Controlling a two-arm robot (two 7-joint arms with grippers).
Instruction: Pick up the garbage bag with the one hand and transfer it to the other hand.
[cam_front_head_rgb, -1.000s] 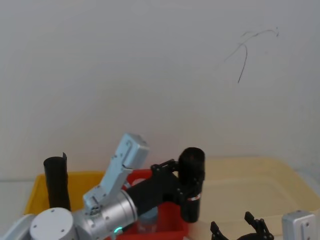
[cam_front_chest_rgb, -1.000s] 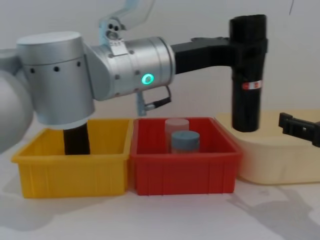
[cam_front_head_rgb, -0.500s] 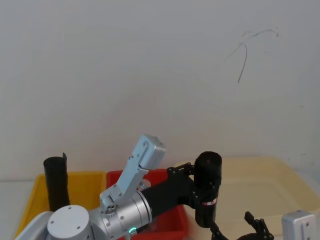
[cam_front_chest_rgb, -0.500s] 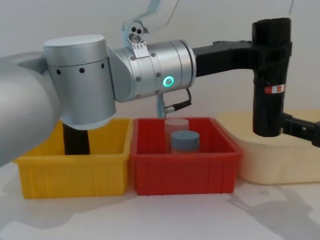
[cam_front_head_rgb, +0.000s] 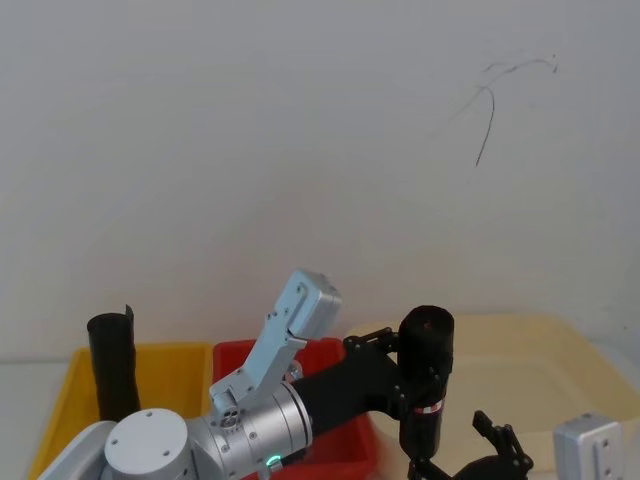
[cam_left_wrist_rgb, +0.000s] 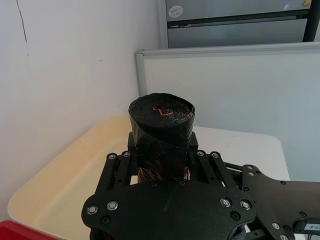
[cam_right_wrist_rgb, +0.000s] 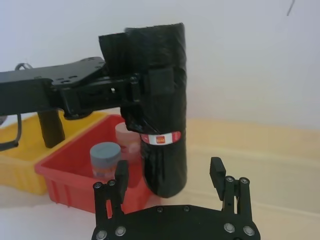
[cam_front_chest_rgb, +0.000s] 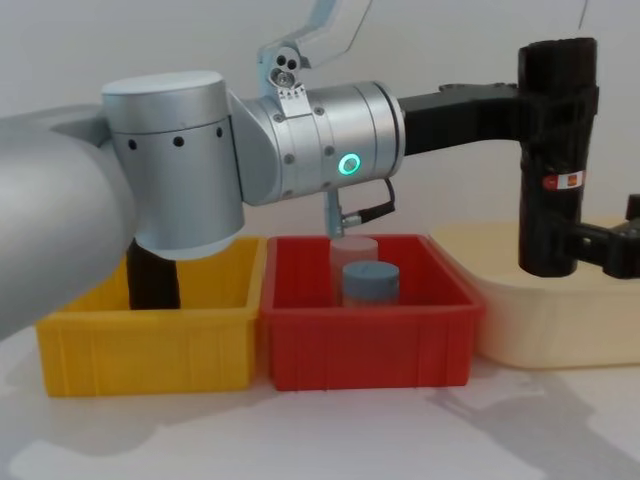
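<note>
The garbage bag (cam_front_chest_rgb: 555, 160), a tall black roll with a small red-and-white label, hangs upright in the air over the near edge of the cream tray (cam_front_chest_rgb: 520, 330). My left gripper (cam_front_chest_rgb: 556, 100), on the silver arm with the green ring light, is shut on the roll's upper part; the left wrist view shows the garbage bag (cam_left_wrist_rgb: 161, 125) clamped between the jaws. My right gripper (cam_right_wrist_rgb: 169, 172) stands open just in front of the garbage bag's (cam_right_wrist_rgb: 161, 140) lower end, fingers on either side, apart from it. In the head view the right gripper (cam_front_head_rgb: 465, 455) sits below the garbage bag (cam_front_head_rgb: 426, 390).
A red bin (cam_front_chest_rgb: 365, 345) holds a grey-lidded jar (cam_front_chest_rgb: 370, 283) and a pale jar behind it. To its left, a yellow bin (cam_front_chest_rgb: 150, 350) holds a crinkled black roll (cam_front_head_rgb: 112, 365). A white wall stands close behind.
My left arm has carried the bag to the right, out over the cream tray. The right gripper has come up and closer to the bag's lower end.
</note>
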